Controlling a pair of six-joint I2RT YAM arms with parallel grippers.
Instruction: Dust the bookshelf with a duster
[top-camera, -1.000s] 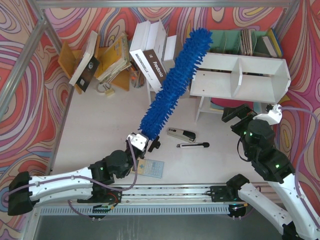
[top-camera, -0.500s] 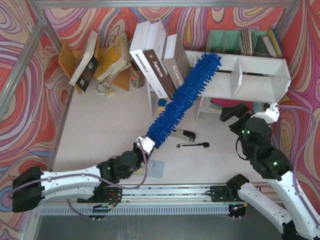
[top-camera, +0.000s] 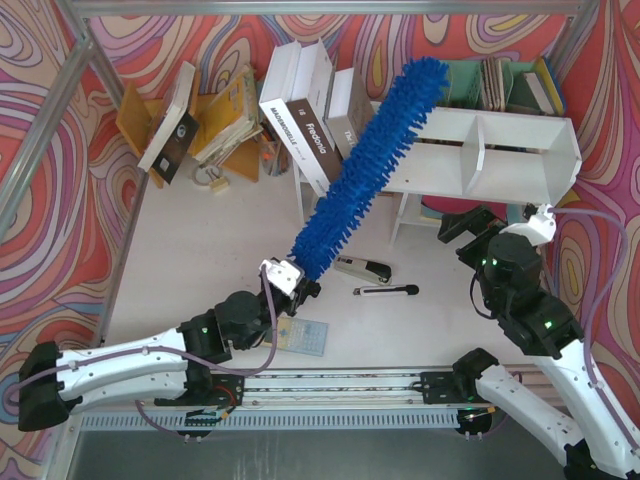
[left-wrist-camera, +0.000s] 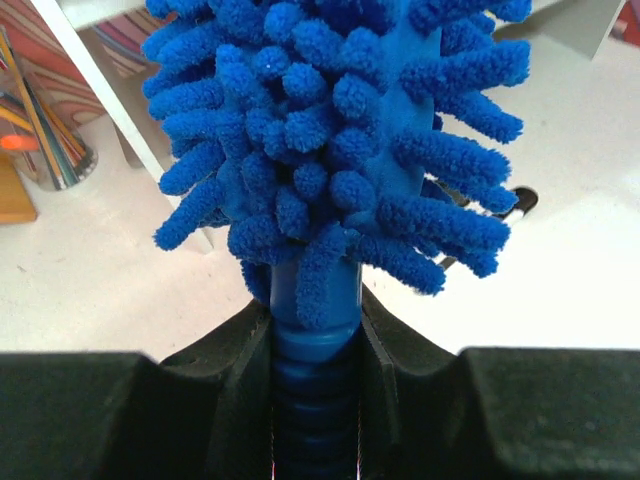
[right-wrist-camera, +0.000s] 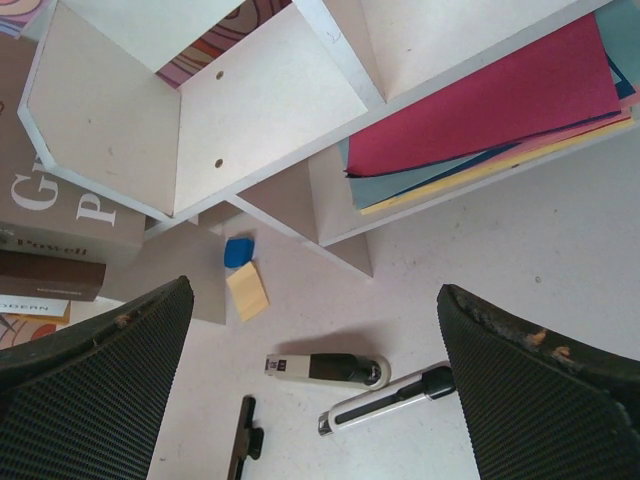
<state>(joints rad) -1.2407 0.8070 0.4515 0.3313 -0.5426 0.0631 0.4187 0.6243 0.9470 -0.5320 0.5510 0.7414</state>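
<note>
- Grip: left gripper (left-wrist-camera: 315, 335) is clamped on the duster (top-camera: 372, 165) at its handle collar. The fluffy head slants up across the left end of the bookshelf (top-camera: 520, 128); contact cannot be told.
- Right gripper (right-wrist-camera: 312, 292) is spread wide, holds nothing, and hovers before the lower tier.
- Step, as judged: sweeping the top board. It is best done by laying the head flatter along the board and dragging lightly along the width.
- Risk: the leaning books (top-camera: 290, 90) just left of the shelf could be knocked.

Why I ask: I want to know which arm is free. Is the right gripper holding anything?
No, the right gripper stands wide open in its wrist view, with nothing between its jaws.
</note>
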